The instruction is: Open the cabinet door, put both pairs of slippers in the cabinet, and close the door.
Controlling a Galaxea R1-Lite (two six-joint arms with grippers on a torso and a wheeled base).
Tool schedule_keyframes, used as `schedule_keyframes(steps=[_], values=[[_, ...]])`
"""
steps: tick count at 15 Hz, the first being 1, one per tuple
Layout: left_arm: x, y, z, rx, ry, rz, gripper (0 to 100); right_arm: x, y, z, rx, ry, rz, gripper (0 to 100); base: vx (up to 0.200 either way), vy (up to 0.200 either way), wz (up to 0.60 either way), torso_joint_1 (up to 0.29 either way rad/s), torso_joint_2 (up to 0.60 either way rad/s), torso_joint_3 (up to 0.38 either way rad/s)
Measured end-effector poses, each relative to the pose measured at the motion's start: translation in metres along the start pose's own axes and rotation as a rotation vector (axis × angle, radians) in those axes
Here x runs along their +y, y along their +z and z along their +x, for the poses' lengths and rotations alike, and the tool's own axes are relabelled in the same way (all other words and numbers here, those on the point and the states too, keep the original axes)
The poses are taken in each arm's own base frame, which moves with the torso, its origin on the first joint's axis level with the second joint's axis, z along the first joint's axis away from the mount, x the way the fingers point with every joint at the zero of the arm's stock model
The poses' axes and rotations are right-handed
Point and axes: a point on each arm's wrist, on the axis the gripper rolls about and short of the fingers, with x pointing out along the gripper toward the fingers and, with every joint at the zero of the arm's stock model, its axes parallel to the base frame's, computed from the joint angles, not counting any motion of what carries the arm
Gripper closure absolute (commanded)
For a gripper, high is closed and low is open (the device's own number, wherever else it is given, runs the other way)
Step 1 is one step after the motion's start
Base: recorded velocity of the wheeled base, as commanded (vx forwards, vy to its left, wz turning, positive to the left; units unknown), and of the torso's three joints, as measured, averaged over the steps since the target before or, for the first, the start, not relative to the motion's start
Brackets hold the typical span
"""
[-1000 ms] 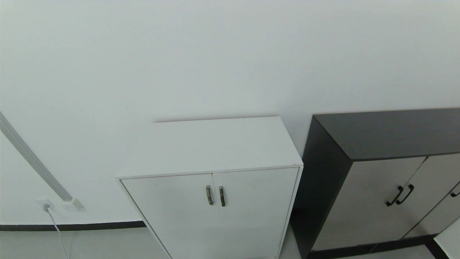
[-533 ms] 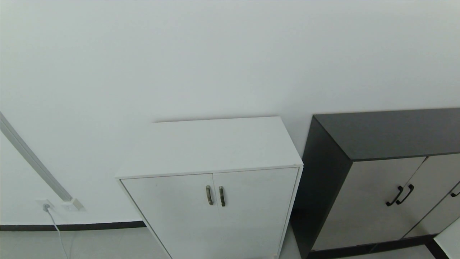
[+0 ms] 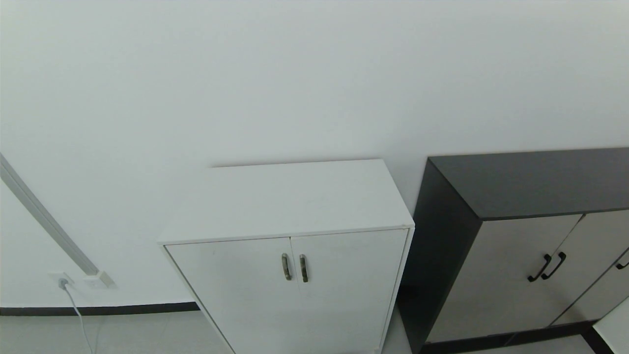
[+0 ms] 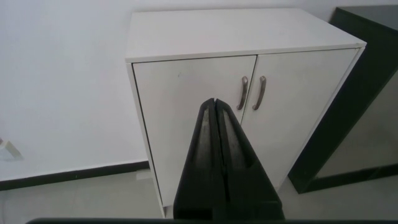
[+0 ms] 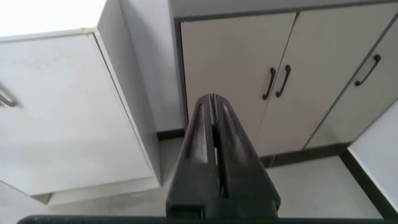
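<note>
My left gripper point(image 4: 214, 102) and right gripper point(image 5: 212, 97) are pinched shut, empty, so I may bump the cabinet handles point(image 4: 251, 93) ahead of my left fingertips instead of hooking one.

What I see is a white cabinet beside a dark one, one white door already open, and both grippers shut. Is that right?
Not quite. Both doors of the white cabinet are shut, handles side by side, as the head view shows. The rest holds: it stands beside the dark cabinet, and the left gripper and right gripper are shut.
</note>
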Motion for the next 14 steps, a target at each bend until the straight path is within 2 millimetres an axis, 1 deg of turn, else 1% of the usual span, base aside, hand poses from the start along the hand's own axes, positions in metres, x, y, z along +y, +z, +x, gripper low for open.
schedule_keyframes(steps=[2, 4, 6, 8, 14], values=[[0.0000, 0.0002, -0.0001, 0.000, 0.000, 0.001, 100, 0.0006, -0.0007, -0.0023, -0.031, 0.080, 0.000, 100, 0.000, 0.000, 0.00, 0.000, 0.00, 0.000], [0.0000, 0.0002, -0.0001, 0.000, 0.000, 0.000, 100, 0.0005, -0.0013, -0.0038, -0.052, 0.093, 0.000, 100, 0.000, 0.000, 0.00, 0.000, 0.00, 0.000], [0.0000, 0.0002, -0.0001, 0.000, 0.000, 0.005, 100, -0.0005, -0.0014, -0.0047, -0.066, 0.049, 0.026, 100, 0.000, 0.000, 0.00, 0.000, 0.00, 0.000], [0.0000, 0.0002, -0.0001, 0.000, 0.000, 0.005, 100, -0.0019, -0.0010, -0.0051, -0.077, -0.005, 0.088, 100, 0.000, 0.000, 0.00, 0.000, 0.00, 0.000], [0.0000, -0.0001, 0.0000, 0.000, 0.000, 0.006, 100, -0.0018, -0.0010, -0.0053, -0.080, -0.006, 0.082, 100, 0.000, 0.000, 0.00, 0.000, 0.00, 0.000]])
